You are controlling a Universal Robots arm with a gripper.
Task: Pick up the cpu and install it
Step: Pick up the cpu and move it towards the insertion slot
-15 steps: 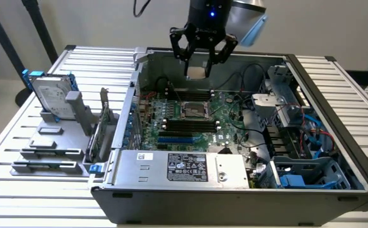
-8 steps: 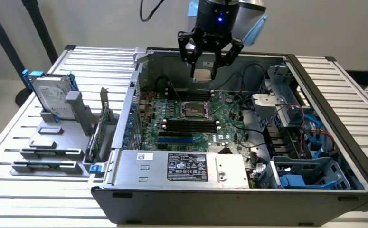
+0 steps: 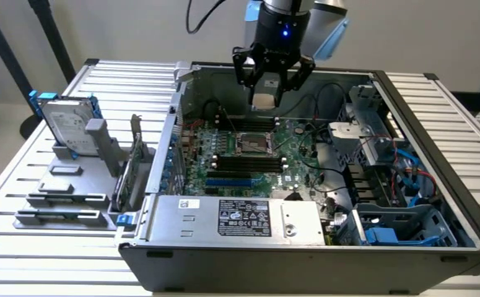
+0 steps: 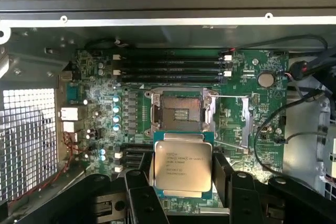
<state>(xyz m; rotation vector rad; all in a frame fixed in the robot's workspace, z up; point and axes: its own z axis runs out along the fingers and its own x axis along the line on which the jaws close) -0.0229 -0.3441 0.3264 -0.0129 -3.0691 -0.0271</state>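
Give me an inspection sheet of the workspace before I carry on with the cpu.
Surface: slatted metal table bearing an open computer case.
Job's things: cpu held above the motherboard; socket open and empty.
Clutter: hard drive upright on a grey fixture, on the exterior view's left of the case.
Grippers: end effector shut on the cpu, over the case.
Cables: black cables loop over the motherboard beside the socket; blue cables inside the case on the exterior view's right.
Surroundings: pale wall; nothing else seen.
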